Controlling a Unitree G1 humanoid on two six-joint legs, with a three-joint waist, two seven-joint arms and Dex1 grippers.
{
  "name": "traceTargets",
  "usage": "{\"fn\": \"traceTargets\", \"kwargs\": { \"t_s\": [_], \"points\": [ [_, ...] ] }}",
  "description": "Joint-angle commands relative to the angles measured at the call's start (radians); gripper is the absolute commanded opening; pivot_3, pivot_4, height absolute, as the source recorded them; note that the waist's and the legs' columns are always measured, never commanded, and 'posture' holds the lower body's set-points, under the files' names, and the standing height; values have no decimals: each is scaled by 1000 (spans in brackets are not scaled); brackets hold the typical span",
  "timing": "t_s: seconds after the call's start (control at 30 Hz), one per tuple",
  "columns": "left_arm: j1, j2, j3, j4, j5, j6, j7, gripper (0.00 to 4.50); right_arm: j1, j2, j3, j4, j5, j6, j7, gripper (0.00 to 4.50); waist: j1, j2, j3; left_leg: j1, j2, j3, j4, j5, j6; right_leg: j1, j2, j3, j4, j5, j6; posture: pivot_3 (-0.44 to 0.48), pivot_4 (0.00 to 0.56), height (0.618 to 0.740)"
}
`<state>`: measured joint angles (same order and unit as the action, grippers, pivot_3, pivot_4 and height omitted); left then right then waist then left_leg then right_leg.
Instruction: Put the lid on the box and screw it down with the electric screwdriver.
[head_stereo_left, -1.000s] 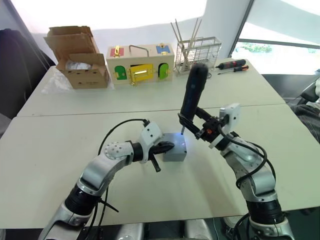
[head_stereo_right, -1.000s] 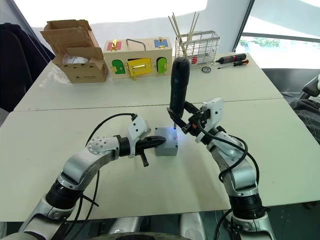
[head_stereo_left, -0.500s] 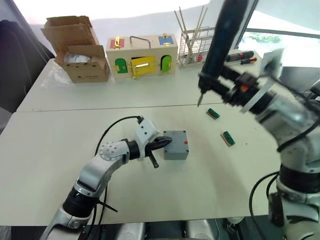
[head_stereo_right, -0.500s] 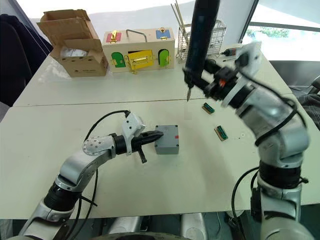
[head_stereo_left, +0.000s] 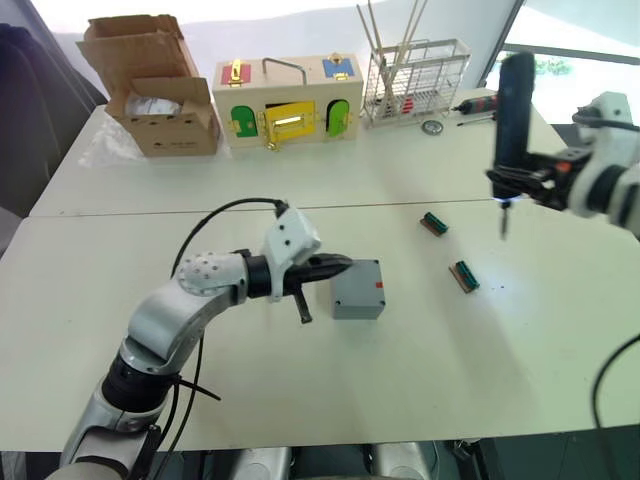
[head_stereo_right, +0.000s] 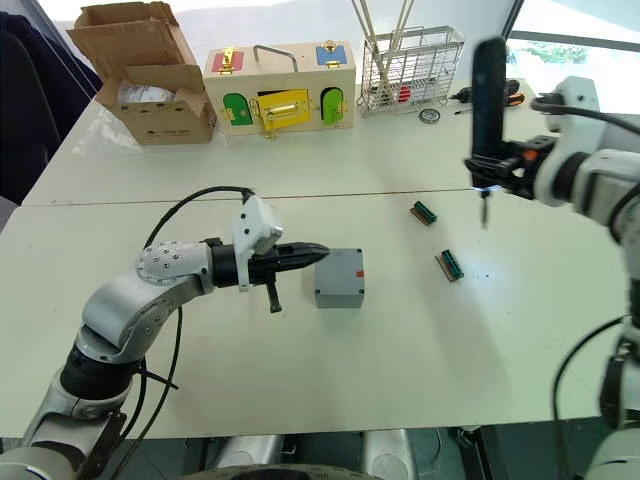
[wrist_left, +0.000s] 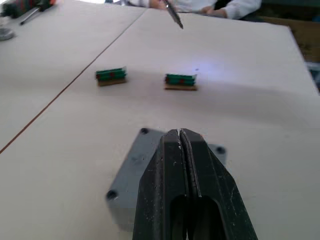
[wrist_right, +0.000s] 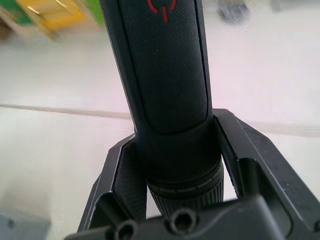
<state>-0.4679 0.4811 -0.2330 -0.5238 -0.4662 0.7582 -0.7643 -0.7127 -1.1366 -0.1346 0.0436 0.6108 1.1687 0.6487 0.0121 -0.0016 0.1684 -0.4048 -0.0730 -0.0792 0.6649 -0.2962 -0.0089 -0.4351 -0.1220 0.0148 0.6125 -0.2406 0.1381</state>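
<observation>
At table centre, the box (head_stereo_left: 357, 289), seemingly lidded, rigid and light enough to skid, has the left gripper (head_stereo_left: 338, 265)'s closed fingers hovering above its 9 o'clock side, while the right gripper (head_stereo_right: 497, 164) clamps the electric screwdriver (head_stereo_right: 488, 100) upright at 2 o'clock.

one box (head_stereo_left: 357, 289), two green connectors (head_stereo_left: 433, 223), one carton (head_stereo_left: 150, 85)

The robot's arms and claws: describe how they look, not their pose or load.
Both arms are silver-grey metal segments with black joints. The left arm has a perforated round elbow cap, a white wrist block and a black cable looping above it. The left claw has two tapering black fingers. The right claw has broad black fingers on a black base with screw heads; a white housing sits behind it.
</observation>
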Motion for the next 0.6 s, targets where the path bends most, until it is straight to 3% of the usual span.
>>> {"fn": "traceTargets", "kwargs": {
  "t_s": [0.03,0.2,0.43,0.6],
  "points": [
    [-3,-11,-45,-69,-19,21,6,0,-19,-96,125,158,-105,28,85,1781,-2,0,0,0,0,0,0,0,0,0,0,0,0,0,0,0,150,734],
    [17,-7,-108,-111,3,28,19,0,-63,-85,259,367,-136,63,271,1781,-9,6,4,1,0,2,2,0,2,0,0,1,2,2,-1,0,150,734],
    [57,-44,-78,-153,-36,55,76,0,-251,22,418,668,-291,21,383,1781,-25,12,8,3,0,4,2,1,2,0,1,3,4,5,1,0,150,734],
    [66,-63,-60,-142,-36,81,136,0,-311,77,478,816,-401,-70,453,1781,-20,11,9,2,0,3,2,4,-3,0,2,2,4,5,1,0,150,734]
  ]
}}
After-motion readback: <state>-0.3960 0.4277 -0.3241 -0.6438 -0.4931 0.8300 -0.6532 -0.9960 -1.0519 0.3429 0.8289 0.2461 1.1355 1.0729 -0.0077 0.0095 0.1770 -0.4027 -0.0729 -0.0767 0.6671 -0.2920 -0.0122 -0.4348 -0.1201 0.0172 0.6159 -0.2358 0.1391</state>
